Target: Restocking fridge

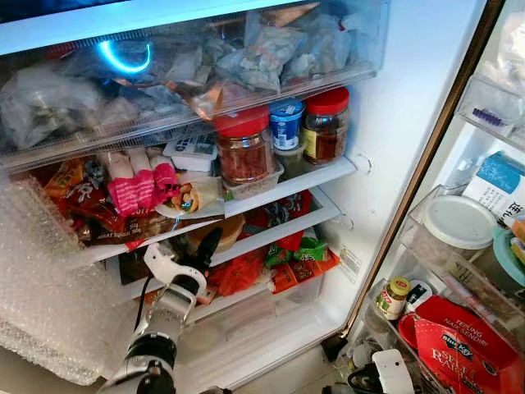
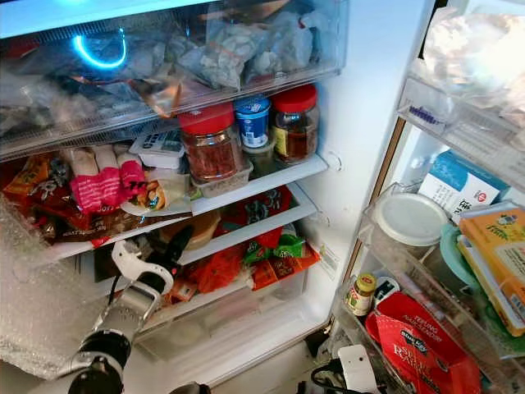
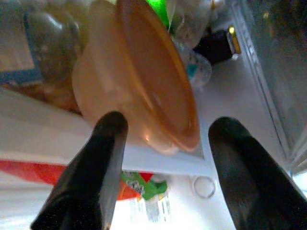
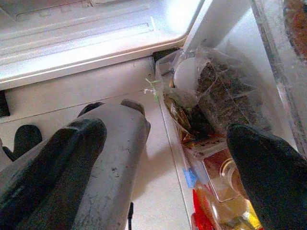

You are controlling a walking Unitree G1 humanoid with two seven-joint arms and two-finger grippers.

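Fridge: standing open, its white interior (image 1: 394,115) filling the centre of the frame, with the door swung out at the right.
Top drawer: a clear drawer (image 1: 49,139) is running across the upper part of the frame, stuffed with crumpled plastic bags.
Upper shelf: a white shelf (image 1: 320,174) is carrying a red-lidded jar (image 1: 244,149), a second red-lidded jar (image 1: 326,125) and a blue-lidded tub (image 1: 286,123), with pink-and-white packets (image 1: 135,185) lying left of them.
Middle shelf: a second shelf (image 1: 279,230) is sitting just below, with an orange lidded bowl (image 3: 144,81) resting on it.
Lower area: red and green packets (image 1: 287,263) are piling up below the middle shelf, centre of the frame.
Left pincer: the left pincer (image 3: 163,158) is reaching up from the lower left towards the middle shelf, its fingers spread wide and framing the orange lidded bowl without touching it.
Right pincer: the right pincer (image 4: 163,163) is hanging low by the fridge floor at the lower right, fingers spread, holding nothing.
Door bins: the door bins (image 1: 459,271) at the right are holding a white-lidded container (image 1: 458,222), a small yellow-capped jar (image 1: 394,297) and a red carton (image 1: 455,349).
Bubble wrap: a sheet of bubble wrap (image 1: 41,279) is hanging at the left edge of the frame.
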